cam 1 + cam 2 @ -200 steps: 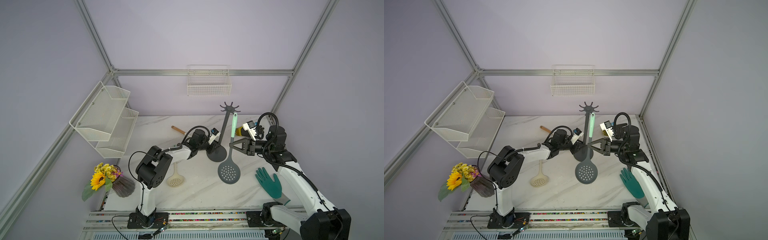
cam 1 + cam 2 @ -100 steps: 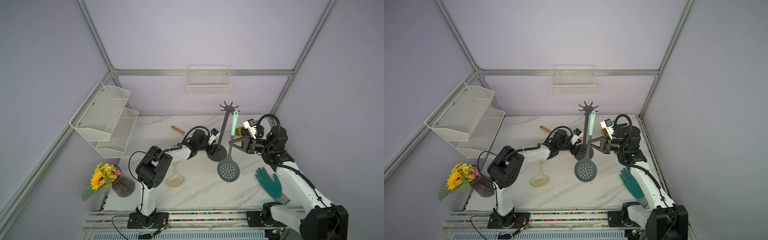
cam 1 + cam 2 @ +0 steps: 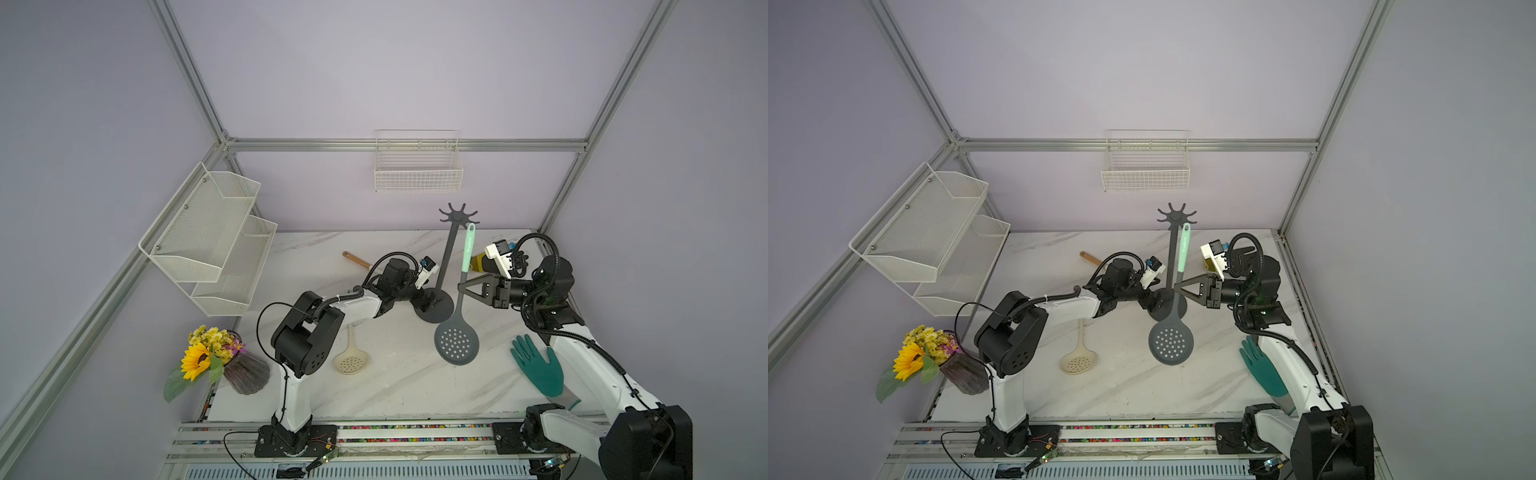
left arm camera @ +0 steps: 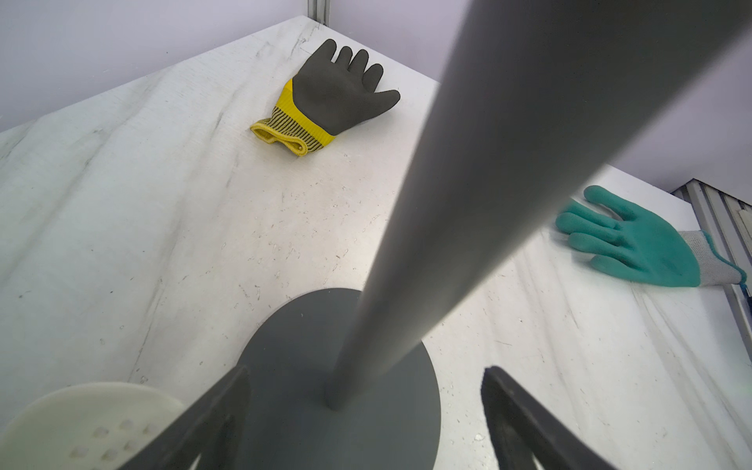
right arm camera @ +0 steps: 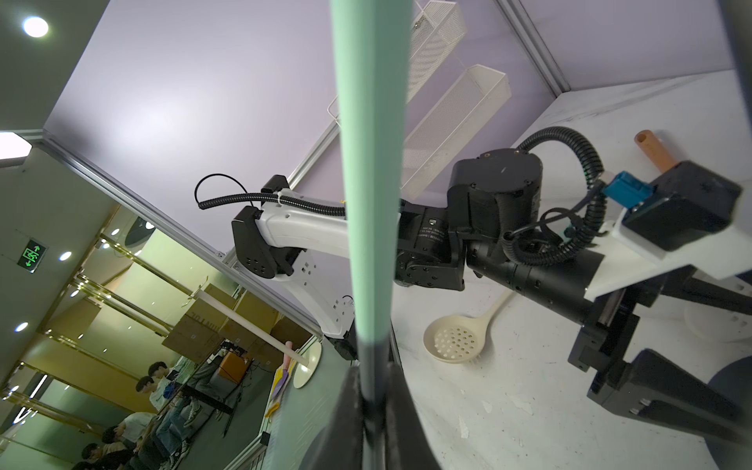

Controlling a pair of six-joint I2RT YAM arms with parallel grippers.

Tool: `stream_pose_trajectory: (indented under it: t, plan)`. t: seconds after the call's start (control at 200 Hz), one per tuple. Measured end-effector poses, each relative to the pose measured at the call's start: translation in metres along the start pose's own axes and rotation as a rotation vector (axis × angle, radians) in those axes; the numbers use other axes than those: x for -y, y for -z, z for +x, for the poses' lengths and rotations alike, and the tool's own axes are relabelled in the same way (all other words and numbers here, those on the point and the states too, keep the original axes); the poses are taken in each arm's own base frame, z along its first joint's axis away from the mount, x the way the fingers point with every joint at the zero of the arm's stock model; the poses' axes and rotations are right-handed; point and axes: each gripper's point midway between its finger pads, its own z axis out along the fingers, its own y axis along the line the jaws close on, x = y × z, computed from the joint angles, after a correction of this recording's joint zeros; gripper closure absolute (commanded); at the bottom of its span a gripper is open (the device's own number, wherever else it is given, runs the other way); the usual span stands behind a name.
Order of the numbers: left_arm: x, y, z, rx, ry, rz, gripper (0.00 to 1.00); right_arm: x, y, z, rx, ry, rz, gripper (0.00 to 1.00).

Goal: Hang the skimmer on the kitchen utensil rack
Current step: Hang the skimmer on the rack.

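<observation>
The skimmer (image 3: 456, 345) (image 3: 1170, 343), with a dark grey holed head and a mint handle (image 5: 372, 162), hangs upright above the table. My right gripper (image 3: 461, 286) (image 3: 1177, 286) (image 5: 372, 366) is shut on its dark neck. The handle's top end sits just under a hook of the kitchen utensil rack's crown (image 3: 458, 214) (image 3: 1176, 215); whether it is hooked on, I cannot tell. My left gripper (image 3: 426, 301) (image 4: 366, 374) is open low on the rack, its fingers (image 4: 228, 398) either side of the pole (image 4: 488, 162) and apart from it, above the round base (image 4: 280, 354).
A cream skimmer (image 3: 351, 361) lies beside my left arm. A teal glove (image 3: 538, 370) lies front right and a black-and-yellow glove (image 4: 337, 93) behind the rack. A wooden handle (image 3: 355, 259), flower vase (image 3: 245, 370), wall basket (image 3: 417, 174) and tiered mesh shelf (image 3: 212, 232) stand around.
My left gripper's jaws have spread wide from nearly closed at the foot of the rack's pole. The skimmer in my right gripper has hardly moved.
</observation>
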Motion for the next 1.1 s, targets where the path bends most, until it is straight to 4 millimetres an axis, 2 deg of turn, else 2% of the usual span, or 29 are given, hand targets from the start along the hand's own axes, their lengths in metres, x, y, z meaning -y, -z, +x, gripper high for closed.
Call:
stream_pose_trajectory:
  t: [0.505, 0.865, 1.1]
  plan:
    - [0.001, 0.000, 0.001, -0.011, 0.009, 0.010, 0.11, 0.008, 0.000, 0.008, -0.014, -0.006, 0.018, 1.00]
    - [0.002, 0.000, 0.000, -0.010, 0.009, 0.017, 0.11, 0.020, -0.005, 0.003, -0.026, 0.007, -0.001, 1.00]
    - [0.002, 0.000, 0.001, -0.010, 0.009, 0.017, 0.11, 0.020, -0.005, 0.002, -0.024, 0.013, -0.006, 1.00]
